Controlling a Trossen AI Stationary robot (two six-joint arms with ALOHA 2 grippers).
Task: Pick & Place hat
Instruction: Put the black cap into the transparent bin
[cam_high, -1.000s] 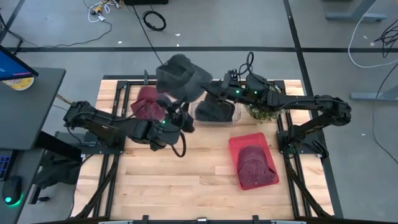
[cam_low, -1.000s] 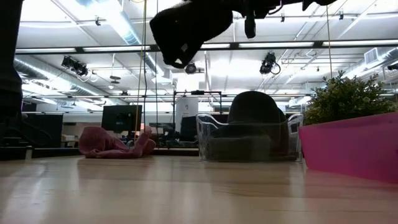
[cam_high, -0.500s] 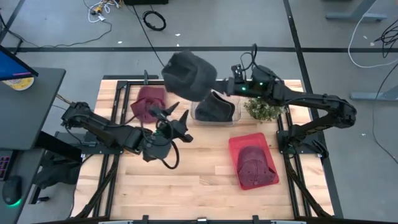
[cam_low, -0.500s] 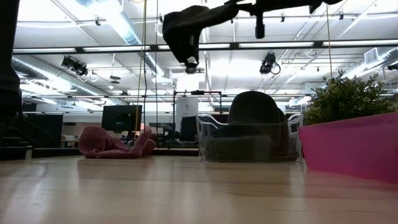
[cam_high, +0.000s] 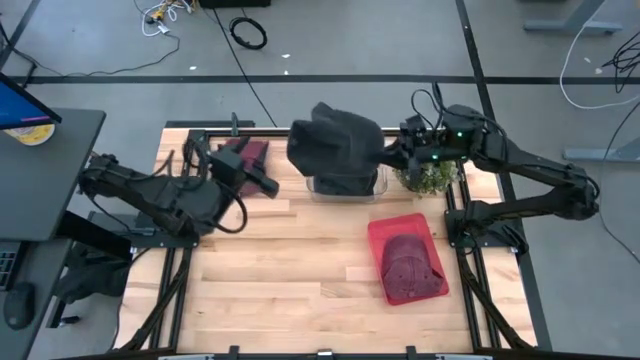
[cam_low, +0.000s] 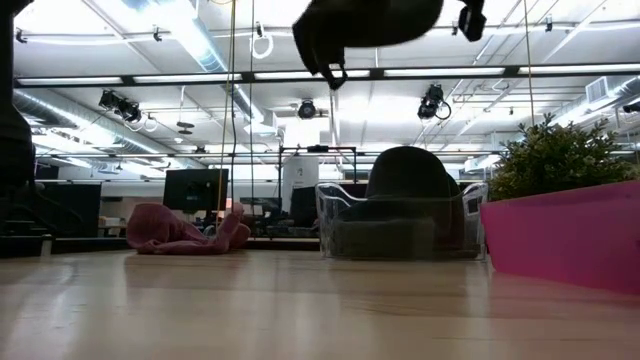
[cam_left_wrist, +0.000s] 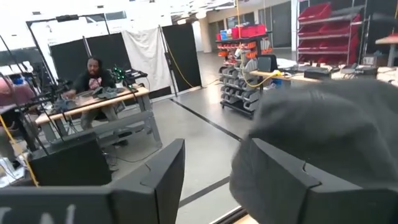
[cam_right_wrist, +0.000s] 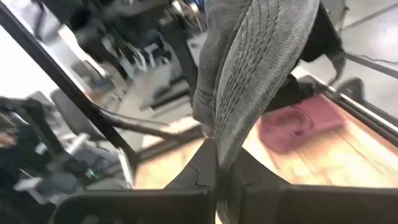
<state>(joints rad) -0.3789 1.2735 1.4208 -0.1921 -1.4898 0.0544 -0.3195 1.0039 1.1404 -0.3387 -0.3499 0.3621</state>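
My right gripper (cam_high: 392, 155) is shut on a dark grey knit hat (cam_high: 335, 148), held high over a clear bin (cam_high: 372, 188) at the far middle of the table. The hat also shows at the top of the low view (cam_low: 365, 25). Another dark hat (cam_low: 405, 175) sits inside the bin (cam_low: 335, 215). My left gripper (cam_high: 262, 183) is open and empty, above a maroon hat (cam_high: 240, 155) that lies on the table at the far left. In the left wrist view the grey hat (cam_left_wrist: 336, 124) is just beyond my open left fingers (cam_left_wrist: 168, 180). My right gripper pinches the grey hat's edge (cam_right_wrist: 219, 146) between its two fingers. The fingers come about level from the table's right side. The hat stands out from them toward the left, lifted clear above the bin.
A red tray (cam_high: 378, 232) holding a maroon cap (cam_high: 408, 265) sits on the right half of the table. A small green plant (cam_high: 425, 178) stands right of the bin. The near half of the table is bare wood (cam_high: 290, 290) apart from the red tray.
My right gripper has carried the grey hat toward the table's right edge, from above the maroon hat to over the clear bin, still lifted clear. My left arm has drawn back toward the table's left edge, and its gripper has opened.
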